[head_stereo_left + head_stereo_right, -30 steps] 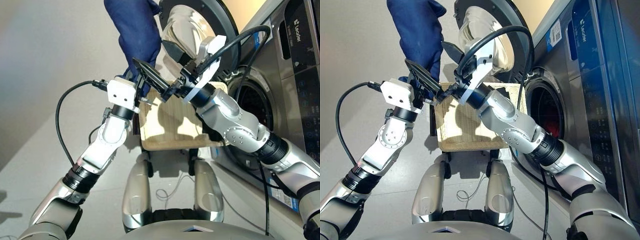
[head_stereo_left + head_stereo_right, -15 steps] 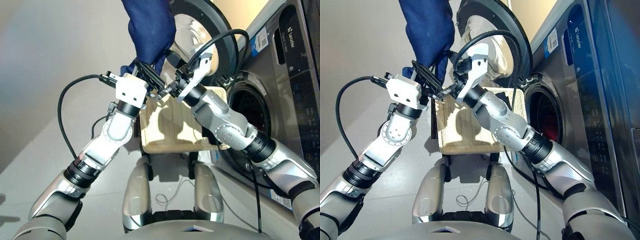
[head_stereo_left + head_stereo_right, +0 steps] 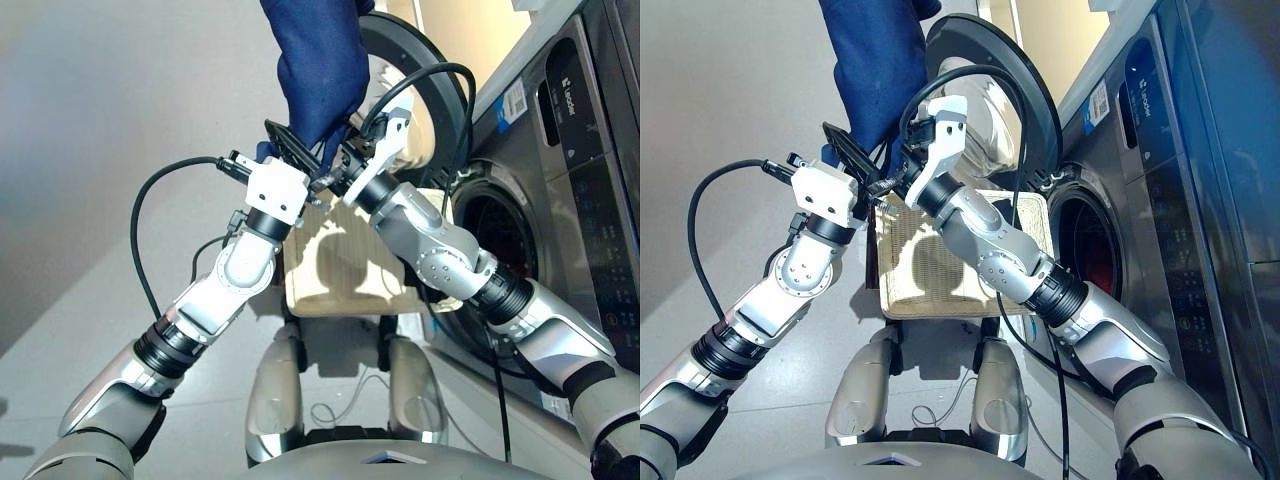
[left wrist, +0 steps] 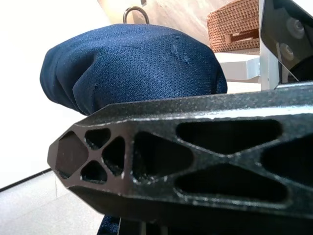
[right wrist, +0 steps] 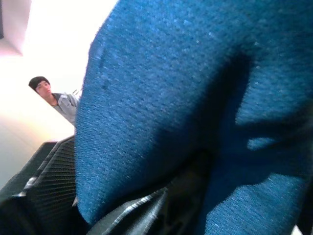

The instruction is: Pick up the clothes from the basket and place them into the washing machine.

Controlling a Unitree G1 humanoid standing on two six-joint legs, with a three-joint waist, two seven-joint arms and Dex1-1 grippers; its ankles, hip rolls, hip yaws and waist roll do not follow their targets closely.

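Here my left gripper (image 3: 292, 150) was raised high in front of me, its black lattice-ribbed fingers (image 4: 195, 161) pressed against the lower end of the navy blue garment (image 3: 318, 60); whether they were clamped on the cloth I could not tell. That one garment, a soft fine-knit roll, stood up out of the top of the head views. My right gripper (image 3: 883, 180) met it from the other side, and in the right wrist view the blue cloth filled nearly everything, so I could not tell its grip either. Below both grippers lay the single cream woven basket (image 3: 930, 265), rectangular with rounded corners, something dark lying in its right part, partly hidden under my right arm. To the right stood the grey metallic washing machine (image 3: 1150, 190), its round black-rimmed door (image 3: 990, 90) swung open beside the drum opening (image 3: 1090, 250).
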